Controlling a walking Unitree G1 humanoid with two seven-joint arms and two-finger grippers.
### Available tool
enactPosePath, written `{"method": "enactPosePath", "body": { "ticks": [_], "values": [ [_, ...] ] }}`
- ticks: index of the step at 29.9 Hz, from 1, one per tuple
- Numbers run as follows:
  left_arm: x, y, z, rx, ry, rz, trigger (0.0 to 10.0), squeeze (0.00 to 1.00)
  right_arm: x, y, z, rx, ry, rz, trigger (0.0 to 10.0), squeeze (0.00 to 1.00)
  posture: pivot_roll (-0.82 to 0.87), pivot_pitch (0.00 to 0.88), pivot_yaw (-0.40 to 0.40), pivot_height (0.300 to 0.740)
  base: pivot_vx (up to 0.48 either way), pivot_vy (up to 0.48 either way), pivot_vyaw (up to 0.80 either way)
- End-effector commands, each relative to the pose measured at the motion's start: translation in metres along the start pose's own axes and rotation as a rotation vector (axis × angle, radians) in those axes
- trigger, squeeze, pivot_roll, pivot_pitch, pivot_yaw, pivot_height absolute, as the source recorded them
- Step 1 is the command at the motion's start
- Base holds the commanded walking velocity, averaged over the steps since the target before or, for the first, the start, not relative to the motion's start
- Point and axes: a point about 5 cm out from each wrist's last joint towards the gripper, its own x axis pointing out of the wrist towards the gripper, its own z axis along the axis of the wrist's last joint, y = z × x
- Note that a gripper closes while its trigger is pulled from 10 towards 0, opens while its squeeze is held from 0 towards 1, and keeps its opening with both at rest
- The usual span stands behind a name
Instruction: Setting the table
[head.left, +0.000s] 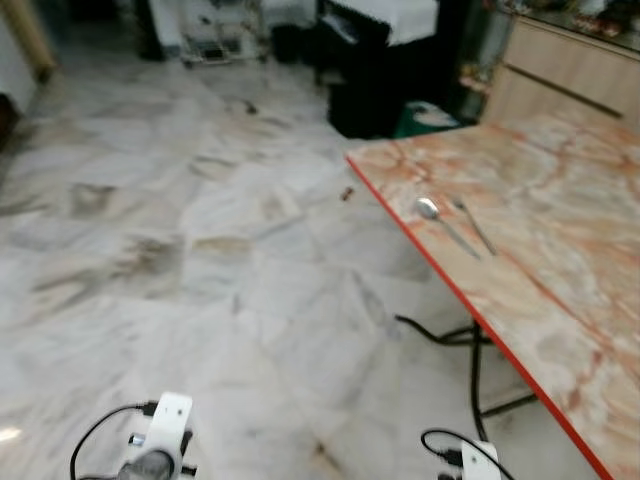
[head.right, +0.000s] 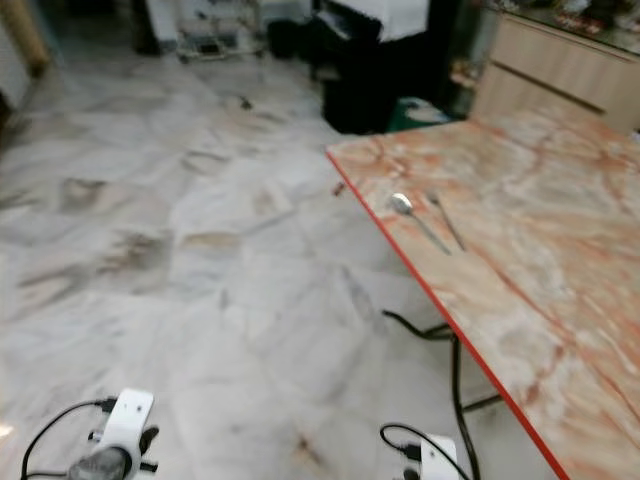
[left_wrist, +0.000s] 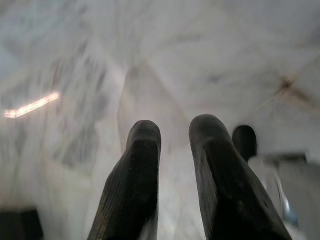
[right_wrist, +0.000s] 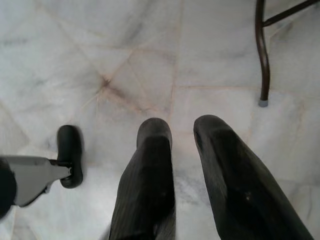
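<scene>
Nearest, low over the marble floor (head.left: 200, 260): left pincer (left_wrist: 175, 135) hanging idle, 2 black fingers parted by a narrow gap, nothing between them. Right pincer (right_wrist: 182, 132) likewise hanging down, fingers a little apart and empty, pointed at bare floor beside a dark worktop leg (right_wrist: 262, 55). Both wrists just visible at the bottom of the head views, cables looping off them.

Further on, to the robot's right: worktop (head.left: 590, 330), pink-veined marble with a red edge, its near-left edge running diagonally away toward a far-left corner. Black frame legs under that edge.

On the worktop, close to the left edge and not far from the far-left corner: spoon (head.left: 443, 224) and fork (head.left: 474, 224), lying side by side, near each other but apart, spoon nearer the edge. Long axes roughly parallel to each other, bowl and head pointing toward the far-left corner, handles trailing back toward the robot's right. Slight blur, so fork tines hard to make out.

Key relation: cutlery ahead and to the right of both pincers, well apart from them and higher up. Right arm clearly the nearer. Judged next: stepping closer to the left edge first, then raising the right pincer across a handle's long axis.

Beyond: dark furniture, a wooden cabinet past the far edge.
</scene>
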Motion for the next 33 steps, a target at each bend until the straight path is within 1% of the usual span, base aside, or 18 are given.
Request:
{"method": "enactPosePath", "body": {
  "ticks": [1,9,12,15,21,23,25,26,27,28,30,31,33],
  "values": [
    [-0.001,0.004,-0.006,-0.022,0.024,0.02,10.0,0.0,0.001,0.004,0.002,-0.006,-0.001,0.011,10.0,0.0,0.11,0.0,-0.029,0.727,0.0,0.0,0.8],
    [-0.003,0.002,-0.015,-0.042,0.048,0.028,10.0,0.0,0.001,0.002,0.001,-0.01,0.003,0.013,10.0,0.0,0.12,0.0,-0.042,0.727,0.0,0.0,0.73],
    [-0.004,0.002,-0.019,-0.047,0.059,0.032,10.0,0.0,0.001,0.001,0.001,0.005,0.002,0.01,10.0,0.0,0.12,0.0,-0.047,0.727,0.0,0.0,0.0],
    [-0.005,0.003,-0.022,-0.053,0.071,0.039,10.0,0.0,0.0,0.0,0.003,0.035,-0.022,0.002,10.0,0.0,0.12,0.0,-0.049,0.727,0.0,0.0,0.0],
    [-0.006,0.004,-0.023,-0.051,0.073,0.045,10.0,0.0,0.0,0.0,0.009,0.003,-0.072,-0.005,10.0,0.0,0.11,0.0,-0.041,0.727,0.0,0.0,0.0],
    [-0.006,0.005,-0.023,-0.046,0.071,0.046,10.0,0.0,0.0,0.0,0.011,0.022,-0.1,-0.009,10.0,0.0,0.1,0.0,-0.032,0.727,0.0,0.0,0.0],
    [-0.006,0.005,-0.023,-0.041,0.07,0.045,10.0,0.0,0.0,0.0,0.013,0.009,-0.115,-0.012,10.0,0.0,0.09,0.0,-0.03,0.727,0.0,0.0,0.0],
    [-0.006,0.005,-0.023,-0.038,0.07,0.044,10.0,0.0,0.002,0.004,0.046,-0.01,-0.261,0.006,10.0,0.0,0.09,0.0,-0.03,0.727,0.0,0.0,0.0],
    [-0.006,0.005,-0.023,-0.036,0.07,0.044,10.0,0.0,0.001,0.006,0.079,-0.036,-0.412,0.02,10.0,0.0,0.09,0.0,-0.028,0.727,0.0,0.0,0.0],
    [-0.006,0.006,-0.022,-0.035,0.07,0.045,10.0,0.0,-0.005,0.01,0.114,-0.063,-0.583,0.036,10.0,0.0,0.09,0.0,-0.026,0.727,0.0,0.0,0.0],
    [-0.006,0.006,-0.022,-0.035,0.069,0.046,10.0,0.0,-0.007,0.01,0.119,-0.061,-0.614,0.037,10.0,0.0,0.09,0.0,-0.025,0.727,0.0,0.0,0.0],
    [-0.006,0.006,-0.022,-0.033,0.069,0.047,10.0,0.0,-0.01,0.009,0.127,-0.058,-0.662,0.038,10.0,0.0,0.09,0.0,-0.023,0.727,0.0,0.0,0.0],
    [-0.006,0.006,-0.022,-0.029,0.069,0.047,10.0,0.0,-0.012,0.009,0.133,-0.063,-0.699,0.041,10.0,0.0,0.08,0.0,-0.021,0.727,0.0,0.0,0.0]
  ]
}}
